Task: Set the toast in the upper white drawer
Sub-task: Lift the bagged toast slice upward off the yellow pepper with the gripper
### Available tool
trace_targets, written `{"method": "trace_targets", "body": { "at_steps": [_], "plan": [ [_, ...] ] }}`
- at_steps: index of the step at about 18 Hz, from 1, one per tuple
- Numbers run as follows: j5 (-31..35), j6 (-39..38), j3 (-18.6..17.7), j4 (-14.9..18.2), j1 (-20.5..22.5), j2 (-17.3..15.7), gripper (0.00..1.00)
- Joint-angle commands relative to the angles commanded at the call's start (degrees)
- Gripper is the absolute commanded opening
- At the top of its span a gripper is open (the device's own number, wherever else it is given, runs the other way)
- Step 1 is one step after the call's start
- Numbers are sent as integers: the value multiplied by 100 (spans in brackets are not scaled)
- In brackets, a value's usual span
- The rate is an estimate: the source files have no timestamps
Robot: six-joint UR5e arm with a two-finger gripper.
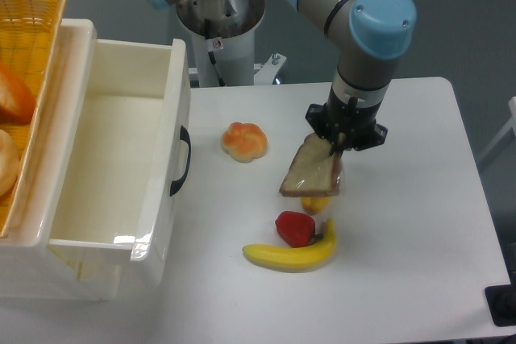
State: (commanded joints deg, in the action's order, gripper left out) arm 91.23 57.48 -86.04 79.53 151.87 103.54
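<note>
The toast (pixel 311 172), a wrapped tan slice with a dark crust, hangs tilted above the table at centre right. My gripper (pixel 337 145) is shut on its upper right corner, fingers mostly hidden under the wrist. The upper white drawer (pixel 113 159) stands pulled open at the left, its inside bare and its black handle (pixel 182 160) facing the table's middle. The toast is well to the right of the drawer.
A round orange bun (pixel 244 141) lies between drawer and toast. Below the toast sit a small yellow item (pixel 315 203), a red fruit (pixel 295 228) and a banana (pixel 292 254). A yellow wicker basket (pixel 22 86) holding bread rests on the far left. The robot base (pixel 218 26) is behind.
</note>
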Motion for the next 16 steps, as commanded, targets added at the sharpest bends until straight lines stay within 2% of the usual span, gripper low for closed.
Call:
{"method": "trace_targets", "body": {
  "at_steps": [2, 4, 8, 11, 16],
  "plan": [
    [9, -9, 0, 193, 87, -53, 11],
    [0, -105, 0, 500, 114, -219, 11],
    [0, -281, 0, 888, 158, -588, 11],
    [-44, -325, -9, 1098, 141, -817, 11],
    [-395, -1361, -9, 1231, 62, -1063, 11]
  ]
}}
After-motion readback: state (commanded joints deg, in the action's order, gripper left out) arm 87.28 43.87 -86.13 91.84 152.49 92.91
